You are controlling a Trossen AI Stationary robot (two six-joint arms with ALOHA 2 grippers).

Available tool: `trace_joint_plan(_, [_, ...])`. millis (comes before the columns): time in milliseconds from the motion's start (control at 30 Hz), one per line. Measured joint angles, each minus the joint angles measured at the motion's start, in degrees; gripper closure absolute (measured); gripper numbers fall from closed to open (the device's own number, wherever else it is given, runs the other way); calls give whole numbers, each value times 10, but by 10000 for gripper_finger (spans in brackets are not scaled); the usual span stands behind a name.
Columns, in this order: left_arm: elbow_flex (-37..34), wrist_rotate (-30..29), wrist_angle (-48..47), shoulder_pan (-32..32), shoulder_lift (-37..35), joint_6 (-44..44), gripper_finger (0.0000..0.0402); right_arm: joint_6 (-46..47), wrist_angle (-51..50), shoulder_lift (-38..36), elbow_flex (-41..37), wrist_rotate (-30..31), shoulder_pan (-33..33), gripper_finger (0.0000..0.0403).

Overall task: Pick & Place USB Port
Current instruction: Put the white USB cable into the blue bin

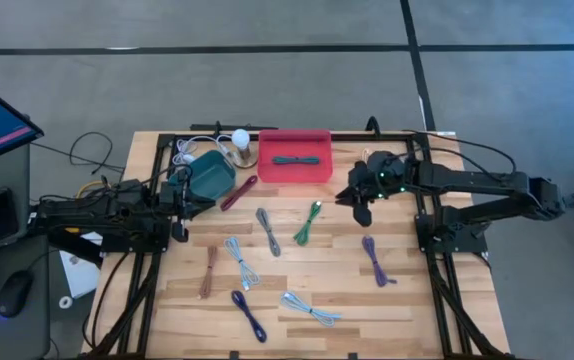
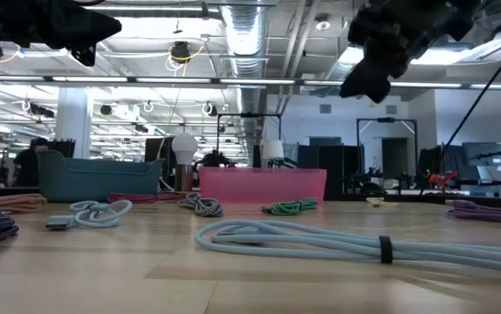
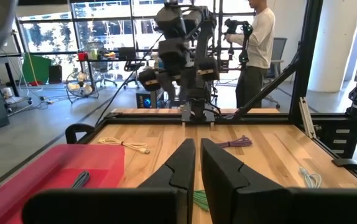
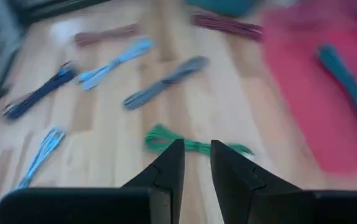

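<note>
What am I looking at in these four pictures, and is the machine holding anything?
Two robot arms work at a wooden table. One picture looks straight down, one looks level across the tabletop, and two come from cameras on the arms' wrists. Bundled cables lie scattered on the wood, among them a green cable and a purple cable. A red bin at the far edge already holds one dark cable; a teal bin stands beside it. The right tool hovers near the green cable, empty. The left tool waits nearly shut at its side, also empty.
</note>
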Motion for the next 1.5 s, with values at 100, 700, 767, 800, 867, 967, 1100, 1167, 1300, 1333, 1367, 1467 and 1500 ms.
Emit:
trace_joint_plan(100, [0, 0, 0, 0, 0, 0, 376, 67, -5, -7, 0, 61, -23, 333])
trace_joint_plan(700, [0, 0, 0, 0, 0, 0, 376, 204, -198, -19, 67, 167, -211, 312])
trace_joint_plan(767, [0, 0, 0, 0, 0, 0, 376, 204, -199, -19, 68, 167, -224, 296])
trace_joint_plan(800, [0, 0, 0, 0, 0, 0, 376, 204, -199, -19, 68, 167, -230, 286])
trace_joint_plan(867, [0, 0, 0, 0, 0, 0, 376, 204, -200, -19, 68, 167, -244, 261])
trace_joint_plan(967, [0, 0, 0, 0, 0, 0, 376, 205, -202, -10, 68, 168, -258, 219])
trace_joint_plan(1100, [0, 0, 0, 0, 0, 0, 376, 205, -202, 17, 69, 171, -264, 175])
trace_joint_plan(1167, [0, 0, 0, 0, 0, 0, 376, 205, -202, 42, 68, 171, -266, 166])
trace_joint_plan(1300, [0, 0, 0, 0, 0, 0, 376, 205, -202, 94, 68, 171, -266, 167])
trace_joint_plan(1333, [0, 0, 0, 0, 0, 0, 376, 205, -202, 108, 68, 171, -267, 169])
trace_joint_plan(1367, [0, 0, 0, 0, 0, 0, 376, 205, -200, 120, 68, 171, -268, 172])
trace_joint_plan(1467, [0, 0, 0, 0, 0, 0, 376, 200, -191, 157, 68, 171, -267, 183])
trace_joint_plan(1500, [0, 0, 0, 0, 0, 0, 376, 193, -188, 166, 68, 171, -267, 187])
